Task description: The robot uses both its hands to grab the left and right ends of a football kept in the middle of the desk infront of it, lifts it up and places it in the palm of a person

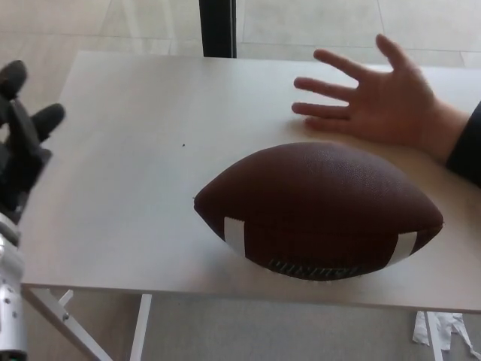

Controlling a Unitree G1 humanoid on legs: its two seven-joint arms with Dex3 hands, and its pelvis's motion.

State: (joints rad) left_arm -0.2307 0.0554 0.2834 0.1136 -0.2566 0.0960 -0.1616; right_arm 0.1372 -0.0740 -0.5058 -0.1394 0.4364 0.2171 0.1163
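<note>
A brown football (319,210) with white stripes lies on its side on the pale desk (135,173), right of the middle and near the front edge. My left hand (21,143) has come up at the picture's left edge, black fingers apart, holding nothing, well left of the ball. A person's open hand (372,98) lies palm up on the desk just behind the ball, its dark sleeve (470,147) at the right edge. My right hand does not show.
The desk's white leg frame (139,331) shows below the front edge. A dark post (218,28) stands behind the desk. A crumpled white scrap (440,331) lies on the floor at the lower right.
</note>
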